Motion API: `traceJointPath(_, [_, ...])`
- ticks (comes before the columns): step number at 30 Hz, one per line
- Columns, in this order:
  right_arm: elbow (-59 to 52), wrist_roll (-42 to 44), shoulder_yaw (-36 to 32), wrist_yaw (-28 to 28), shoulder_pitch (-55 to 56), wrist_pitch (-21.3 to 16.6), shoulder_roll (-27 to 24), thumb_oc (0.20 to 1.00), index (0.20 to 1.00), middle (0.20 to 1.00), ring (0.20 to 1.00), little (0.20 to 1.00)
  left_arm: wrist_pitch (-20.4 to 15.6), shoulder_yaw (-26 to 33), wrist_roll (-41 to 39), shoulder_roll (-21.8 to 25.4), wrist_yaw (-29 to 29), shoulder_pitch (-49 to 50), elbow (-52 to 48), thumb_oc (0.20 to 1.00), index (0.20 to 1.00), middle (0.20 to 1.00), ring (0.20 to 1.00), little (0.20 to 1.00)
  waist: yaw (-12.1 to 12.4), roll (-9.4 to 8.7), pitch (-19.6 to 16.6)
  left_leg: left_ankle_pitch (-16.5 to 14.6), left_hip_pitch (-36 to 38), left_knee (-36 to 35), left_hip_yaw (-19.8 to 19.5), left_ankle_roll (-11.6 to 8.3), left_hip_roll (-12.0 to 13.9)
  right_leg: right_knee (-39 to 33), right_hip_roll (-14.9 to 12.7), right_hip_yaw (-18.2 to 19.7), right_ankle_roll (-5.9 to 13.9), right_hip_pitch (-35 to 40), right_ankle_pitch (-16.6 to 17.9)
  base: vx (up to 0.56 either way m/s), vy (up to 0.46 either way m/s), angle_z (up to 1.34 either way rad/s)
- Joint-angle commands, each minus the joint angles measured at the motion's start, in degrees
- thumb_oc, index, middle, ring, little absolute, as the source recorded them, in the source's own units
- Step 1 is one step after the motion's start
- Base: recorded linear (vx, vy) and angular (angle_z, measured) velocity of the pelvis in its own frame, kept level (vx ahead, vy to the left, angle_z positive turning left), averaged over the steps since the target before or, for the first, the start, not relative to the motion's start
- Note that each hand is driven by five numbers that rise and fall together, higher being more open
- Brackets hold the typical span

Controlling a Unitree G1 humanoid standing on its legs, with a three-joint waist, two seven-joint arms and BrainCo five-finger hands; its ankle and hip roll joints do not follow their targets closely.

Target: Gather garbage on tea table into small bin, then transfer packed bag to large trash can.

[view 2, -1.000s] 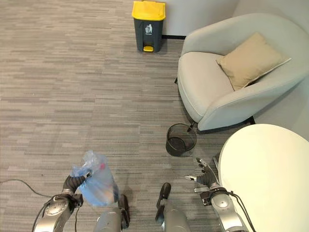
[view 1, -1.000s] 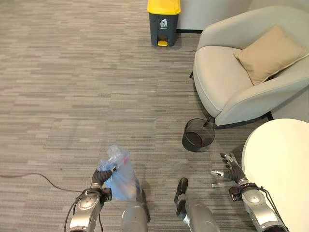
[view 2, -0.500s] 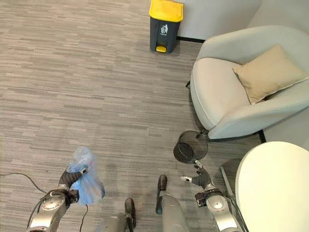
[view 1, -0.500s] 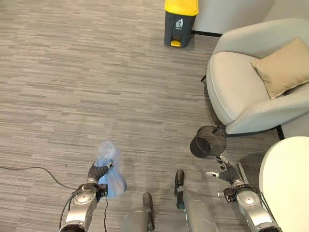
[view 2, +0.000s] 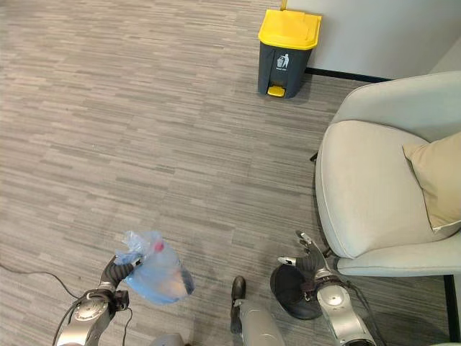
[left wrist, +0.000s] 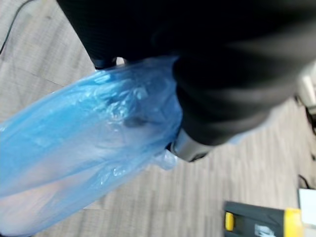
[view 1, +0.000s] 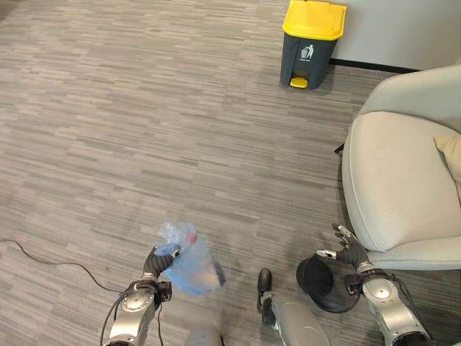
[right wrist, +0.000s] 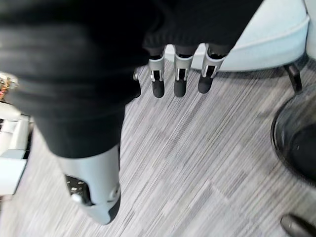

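The packed blue plastic bag (view 1: 189,261) sits in the lower left of the left eye view, its gathered neck clenched in the fingers of the left hand (view 1: 160,261); the left wrist view shows the film bunched under the hand's dark cover, with the bag's body swelling away from it. The bag's long axis runs from the pinched neck at the hand out to its fuller end, which in the head views tilts down and toward the picture's right, clear of the carpet (view 1: 144,130). The relation that matters now is bag to large trash can (view 1: 311,42): the grey can with the yellow lid stands at the upper right of the frame, against the wall, well apart from the bag across open floor, so it lies ahead and to the right of the carrying hand. The lid looks closed from here. The right hand (view 1: 348,251) shows at the lower right, fingers released and spread, holding nothing, just above the small black bin (view 1: 317,282), which stands beside the foot of the pale armchair (view 1: 396,187). Judging by this, the gathering is done and the transfer is under way; the left hand is the one to deliver.
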Motion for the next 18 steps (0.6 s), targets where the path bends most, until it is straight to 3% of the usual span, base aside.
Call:
traceJointPath(1, [-1.3, 2.0, 0.7, -1.2, 1.4, -2.1, -1.4, 1.000, 1.000, 1.000, 1.000, 1.000, -3.0, -0.5, 0.8, 3.4, 0.7, -0.7, -3.0, 0.200, 0.200, 0.200, 0.200, 0.200, -0.9, -1.82, -1.6, -0.2, -2.6, -9.1, 2.1, 4.08, -3.3, -0.9, -5.6, 1.2, 11.29, 0.6, -4.0, 0.28, -0.063, -0.25])
traceJointPath(4, [-0.7, 2.2, 0.6, -1.6, 1.0, -2.3, -1.3, 1.000, 1.000, 1.000, 1.000, 1.000, -3.0, -0.8, 1.1, 3.7, 0.9, -1.2, -3.1, 0.200, 0.200, 0.200, 0.200, 0.200, 0.0, -2.41, -1.0, 2.5, -7.7, -10.7, 1.3, 3.76, -4.3, -1.1, -5.2, 2.2, 11.02, 1.7, -4.6, 0.13, -0.025, -0.15])
traceJointPath(6, [-0.3, 2.4, 0.7, -2.1, 1.0, -2.3, -1.0, 1.000, 1.000, 1.000, 1.000, 1.000, -3.0, -1.0, 1.5, 3.8, 1.1, -1.1, -3.2, 0.200, 0.200, 0.200, 0.200, 0.200, 0.9, -2.34, -0.5, 6.1, -10.7, -13.3, 0.3, 3.24, -5.0, -1.4, -4.1, 2.9, 10.83, 3.5, -5.5, 0.25, -0.002, -0.40])
traceJointPath(7, [0.5, 2.9, 0.8, -2.6, 0.9, -2.3, -0.4, 1.000, 1.000, 1.000, 1.000, 1.000, -2.9, -1.1, 1.6, 3.8, 1.2, -1.0, -3.3, 0.200, 0.200, 0.200, 0.200, 0.200, 2.3, -1.95, -0.1, 9.6, -13.3, -15.8, -0.7, 2.83, -6.0, -1.3, -2.5, 4.0, 10.43, 5.7, -6.9, 0.40, 0.024, -0.33])
traceJointPath(9, [0.8, 3.2, 0.7, -2.7, 1.1, -2.2, 0.1, 1.000, 1.000, 1.000, 1.000, 1.000, -2.6, -1.2, 1.6, 3.9, 1.0, -0.7, -3.7, 0.200, 0.200, 0.200, 0.200, 0.200, 3.1, -1.69, -0.3, 11.9, -14.8, -17.6, -1.5, 2.70, -6.7, -1.3, -1.2, 5.7, 10.15, 7.5, -7.9, 0.40, 0.079, -0.09])
traceJointPath(12, [0.2, 3.0, 0.7, -1.7, 1.7, -2.1, 1.2, 1.000, 1.000, 1.000, 1.000, 1.000, -2.3, -0.5, 2.4, 4.3, 0.3, 1.1, -4.8, 0.200, 0.200, 0.200, 0.200, 0.200, 3.5, -1.88, -1.4, 10.3, -12.3, -18.4, -2.5, 4.13, -7.5, -0.3, -1.6, 8.8, 10.81, 9.8, -9.9, 0.43, 0.191, -0.77])
traceJointPath(18, [0.1, 2.7, 2.0, -0.4, -0.8, -2.1, 2.6, 1.000, 1.000, 1.000, 1.000, 1.000, -2.4, 1.1, 2.2, 5.7, 0.7, 1.8, -5.6, 0.200, 0.200, 0.200, 0.200, 0.200, 5.4, -3.04, -2.6, 5.3, -11.4, -16.0, 0.6, 7.72, -8.1, 5.0, -4.7, 12.5, 13.50, 8.0, -9.3, 0.31, 0.204, -0.63])
